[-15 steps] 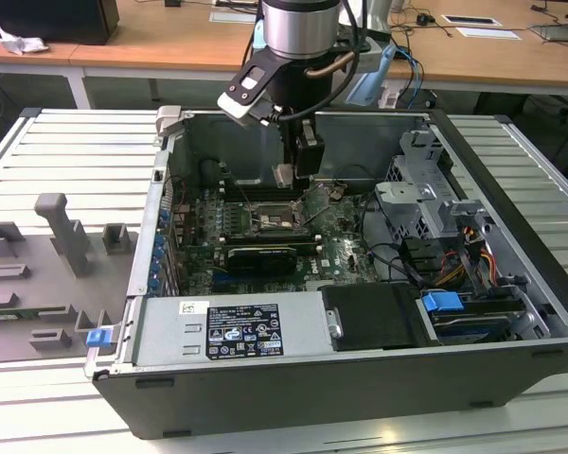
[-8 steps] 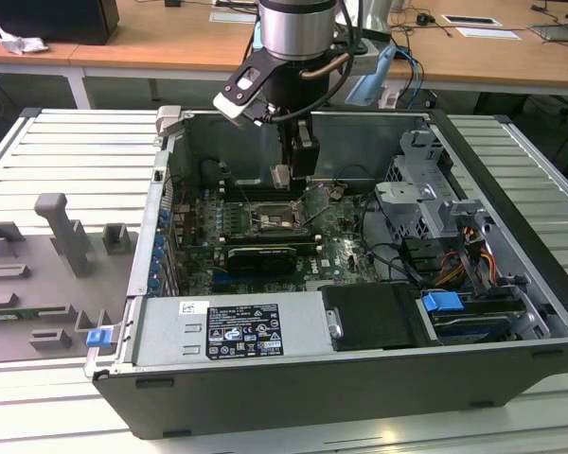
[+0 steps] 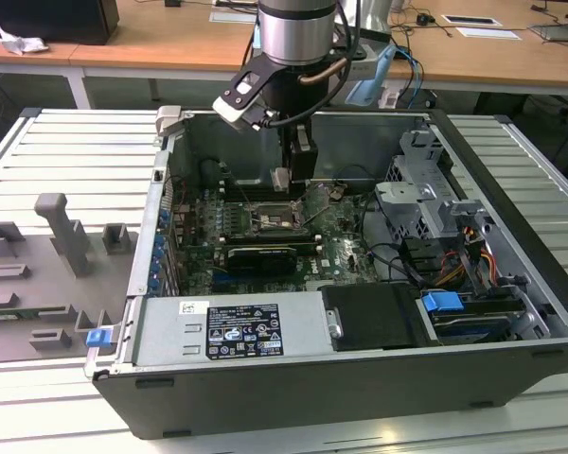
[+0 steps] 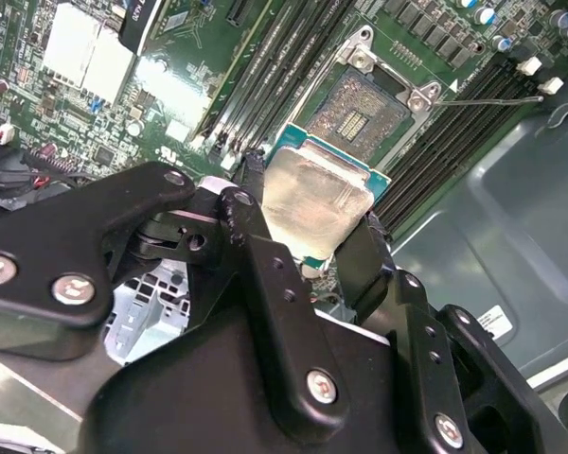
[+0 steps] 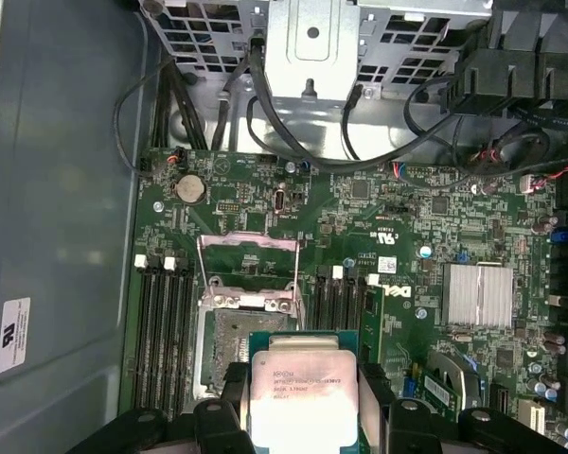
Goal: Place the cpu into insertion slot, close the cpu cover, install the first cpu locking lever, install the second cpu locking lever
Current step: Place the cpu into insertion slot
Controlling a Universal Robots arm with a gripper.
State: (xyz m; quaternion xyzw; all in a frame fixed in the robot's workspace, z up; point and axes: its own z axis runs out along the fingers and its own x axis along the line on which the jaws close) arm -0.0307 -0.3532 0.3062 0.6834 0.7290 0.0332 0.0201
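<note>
My gripper (image 4: 312, 232) is shut on the cpu (image 4: 314, 200), a flat square chip with a pale silver top and a green edge, its black fingers (image 4: 256, 241) pressing on two opposite sides. In the first wrist view the cpu (image 5: 298, 390) hangs above the green motherboard, overlapping one side of the insertion slot (image 5: 229, 345). The slot (image 4: 364, 109) is uncovered and its contact field shows. The cpu cover (image 5: 248, 272) stands flipped open at the slot's far edge. A thin wire lever (image 4: 492, 99) sticks out beside the slot. In the exterior view the gripper (image 3: 280, 180) hovers just above the slot (image 3: 271, 223).
Long black memory slots (image 5: 161, 331) flank the socket on both sides. A silver heatsink (image 5: 477, 295) and a black card (image 3: 260, 255) lie nearby on the board. Cables (image 5: 293, 142) and a metal drive cage (image 3: 426, 189) crowd one end of the open case (image 3: 511, 189).
</note>
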